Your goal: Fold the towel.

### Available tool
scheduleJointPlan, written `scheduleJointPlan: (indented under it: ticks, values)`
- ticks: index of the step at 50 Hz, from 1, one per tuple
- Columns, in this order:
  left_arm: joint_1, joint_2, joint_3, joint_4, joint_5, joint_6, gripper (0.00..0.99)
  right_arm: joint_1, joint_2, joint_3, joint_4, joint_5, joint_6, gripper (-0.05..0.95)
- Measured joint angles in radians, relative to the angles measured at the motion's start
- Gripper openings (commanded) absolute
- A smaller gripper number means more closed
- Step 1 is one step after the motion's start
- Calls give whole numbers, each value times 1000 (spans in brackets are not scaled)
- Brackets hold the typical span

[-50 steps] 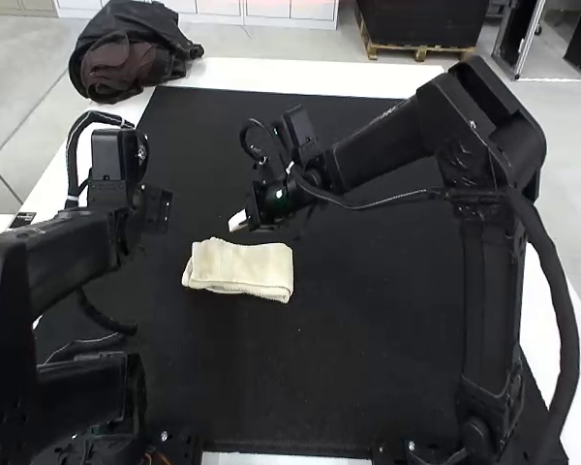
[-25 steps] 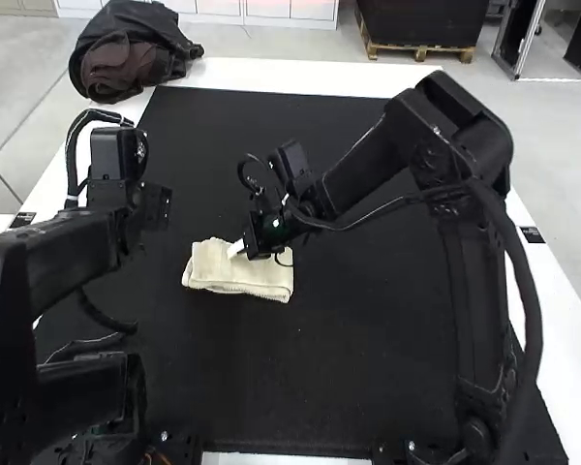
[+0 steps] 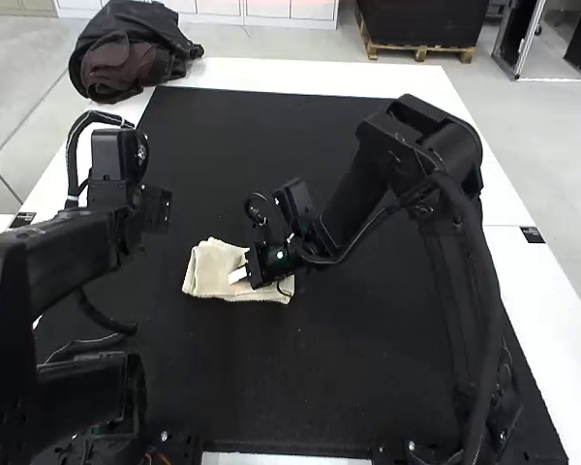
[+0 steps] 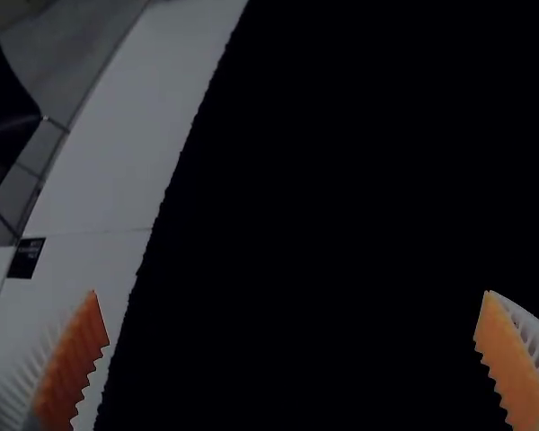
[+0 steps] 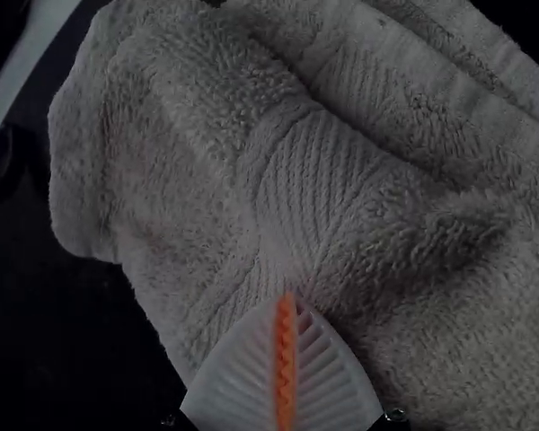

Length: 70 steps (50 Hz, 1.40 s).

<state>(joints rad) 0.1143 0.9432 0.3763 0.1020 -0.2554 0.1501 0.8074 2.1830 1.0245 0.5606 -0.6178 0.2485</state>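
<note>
One towel (image 3: 209, 269), under the right end effector (image 3: 234, 277).

Folded in layers and rumpled, the towel lies on the black mat (image 3: 368, 368) that covers much of the tabletop (image 3: 552, 315). The right end effector sits on top of the towel, reaching over it from the right arm's side; in the right wrist view its ribbed fingers (image 5: 328, 377) are closed together, orange pads meeting, with creases of terry and a ribbed band of the towel converging at the tips. Over to the left of the towel, well apart from it, is the left end effector (image 3: 155, 208); the left wrist view gives its two fingers spread wide, empty.
</note>
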Motion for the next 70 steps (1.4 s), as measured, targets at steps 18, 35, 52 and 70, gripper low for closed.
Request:
scheduleJointPlan:
  ticks: [18,35,52,70]
  values:
    - [11,-15,43,-39,0,0,959,-5,-227,27,-90,-4,104,-20]
    - [13,-15,281,-122,0,-16,959,-140,-565,142,-320,-6,127,-21]
    - [-6,-48,415,-216,1,-80,959,-436,-865,119,-392,-13,175,-20]
    - [-31,-200,428,-226,6,-125,959,-553,-1291,-116,-314,-75,288,-20]
